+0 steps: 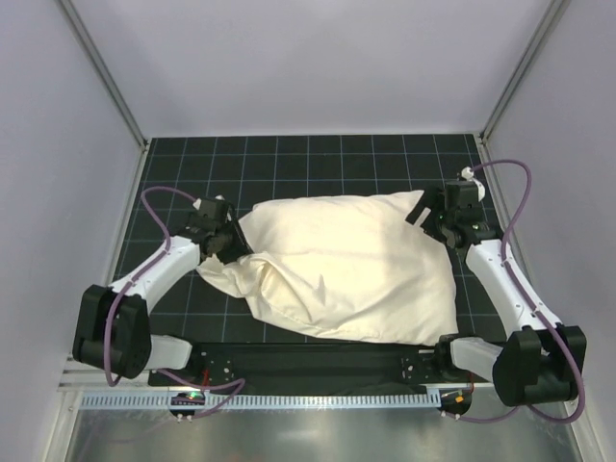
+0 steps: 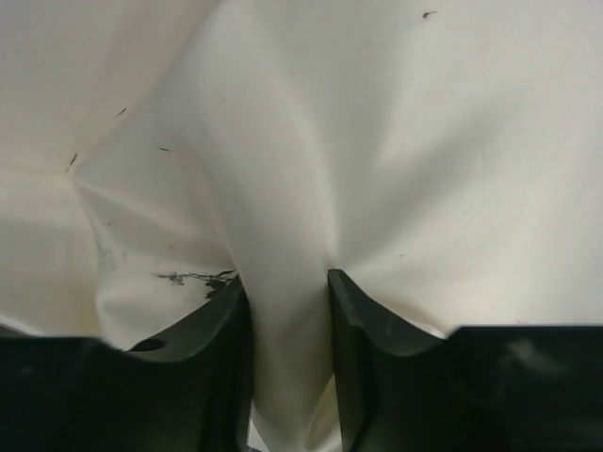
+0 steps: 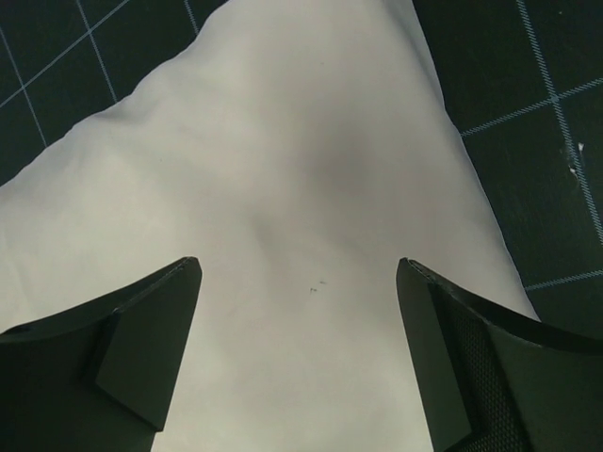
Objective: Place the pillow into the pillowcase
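A plump cream pillowcase (image 1: 346, 274) lies across the middle of the black gridded mat (image 1: 318, 159). It bulges as if stuffed, and the pillow itself is hidden under the cloth. At its bunched left end my left gripper (image 1: 231, 245) is closing on a fold. In the left wrist view that fold of the pillowcase (image 2: 377, 141) runs down between the two fingers of the left gripper (image 2: 287, 278). My right gripper (image 1: 430, 214) stands open at the far right corner. In the right wrist view its fingers (image 3: 300, 268) straddle the smooth pillowcase (image 3: 283, 169) corner without gripping it.
Pale walls with metal corner posts (image 1: 101, 72) close in the mat on three sides. Bare mat (image 3: 528, 94) shows beyond the far right corner of the cloth. The arm bases and a black strip (image 1: 318, 364) run along the near edge.
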Controlling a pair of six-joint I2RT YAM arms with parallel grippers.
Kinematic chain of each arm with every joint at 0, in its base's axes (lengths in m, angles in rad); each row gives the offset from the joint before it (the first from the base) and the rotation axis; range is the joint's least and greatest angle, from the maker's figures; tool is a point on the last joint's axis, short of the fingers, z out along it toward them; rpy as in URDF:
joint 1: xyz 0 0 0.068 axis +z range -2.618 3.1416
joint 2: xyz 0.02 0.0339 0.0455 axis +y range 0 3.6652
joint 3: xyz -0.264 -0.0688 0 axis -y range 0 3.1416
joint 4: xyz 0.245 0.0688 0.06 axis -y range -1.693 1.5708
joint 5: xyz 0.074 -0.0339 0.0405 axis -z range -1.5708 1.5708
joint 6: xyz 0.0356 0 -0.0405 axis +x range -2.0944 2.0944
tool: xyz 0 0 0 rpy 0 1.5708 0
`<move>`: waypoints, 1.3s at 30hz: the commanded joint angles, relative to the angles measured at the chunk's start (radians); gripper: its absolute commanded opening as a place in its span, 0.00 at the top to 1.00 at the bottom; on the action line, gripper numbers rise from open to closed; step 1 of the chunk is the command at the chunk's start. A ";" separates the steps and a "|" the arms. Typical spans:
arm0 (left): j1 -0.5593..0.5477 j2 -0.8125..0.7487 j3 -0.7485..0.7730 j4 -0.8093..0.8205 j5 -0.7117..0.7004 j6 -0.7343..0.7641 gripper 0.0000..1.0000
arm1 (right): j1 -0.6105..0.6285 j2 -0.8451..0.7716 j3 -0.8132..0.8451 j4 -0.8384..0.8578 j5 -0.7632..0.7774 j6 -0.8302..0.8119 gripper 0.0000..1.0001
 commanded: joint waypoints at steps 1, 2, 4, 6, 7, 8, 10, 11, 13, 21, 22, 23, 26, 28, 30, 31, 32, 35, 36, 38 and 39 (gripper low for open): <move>0.017 0.060 0.014 0.175 0.082 -0.015 0.68 | -0.001 0.023 -0.009 0.065 0.107 0.059 0.08; 0.025 0.078 0.021 0.186 0.071 -0.018 0.78 | -0.001 0.057 -0.012 0.065 0.129 0.069 0.08; 0.032 0.121 0.067 0.192 0.018 -0.014 1.00 | -0.001 0.091 -0.019 0.093 0.156 0.085 0.08; 0.046 0.137 0.154 0.158 -0.030 0.017 1.00 | -0.002 0.148 -0.006 0.117 0.193 0.089 0.12; 0.048 0.144 0.196 0.128 -0.099 0.032 0.99 | -0.004 0.168 0.006 0.120 0.206 0.085 0.15; 0.054 0.144 0.231 0.076 -0.139 0.046 1.00 | -0.008 0.215 0.033 0.131 0.215 0.080 0.29; 0.060 0.135 0.335 0.025 -0.211 0.084 0.99 | -0.020 0.261 0.072 0.136 0.210 0.068 0.68; 0.068 0.132 0.365 -0.018 -0.278 0.095 1.00 | -0.028 0.286 0.119 0.128 0.204 0.063 0.81; 0.087 0.125 0.449 -0.050 -0.332 0.112 1.00 | -0.050 0.339 0.174 0.116 0.200 0.054 0.96; 0.114 0.227 0.653 -0.151 -0.394 0.157 0.88 | -0.103 0.393 0.475 0.084 0.152 0.027 0.96; 0.115 0.233 0.664 -0.167 -0.410 0.160 0.80 | -0.112 0.399 0.501 0.076 0.144 0.022 0.96; 0.123 0.238 0.673 -0.169 -0.421 0.163 0.68 | -0.117 0.410 0.544 0.068 0.141 0.020 0.96; 0.152 0.233 0.678 -0.195 -0.460 0.129 0.20 | -0.136 0.444 0.619 0.028 0.100 0.013 0.85; 0.164 0.210 0.664 -0.208 -0.506 0.115 0.04 | -0.137 0.464 0.646 0.001 0.045 -0.009 0.31; 0.164 0.177 0.635 -0.210 -0.526 0.103 0.00 | -0.137 0.473 0.641 -0.030 0.028 -0.007 0.09; 0.166 0.166 0.623 -0.208 -0.503 0.098 0.00 | -0.137 0.467 0.600 -0.027 0.025 -0.003 0.09; 0.164 0.154 0.606 -0.193 -0.478 0.092 0.00 | -0.137 0.450 0.568 -0.019 0.029 0.000 0.09; 0.166 0.100 0.476 -0.126 -0.357 0.057 0.00 | -0.137 0.352 0.397 0.031 0.051 0.036 0.09; 0.164 0.086 0.433 -0.100 -0.324 0.043 0.00 | -0.137 0.293 0.347 0.047 0.058 0.048 0.09; 0.164 0.052 0.304 -0.026 -0.257 0.029 0.00 | -0.137 0.240 0.223 0.073 0.074 0.076 0.09; 0.166 0.048 0.272 0.000 -0.238 0.023 0.00 | -0.137 0.211 0.186 0.074 0.078 0.085 0.09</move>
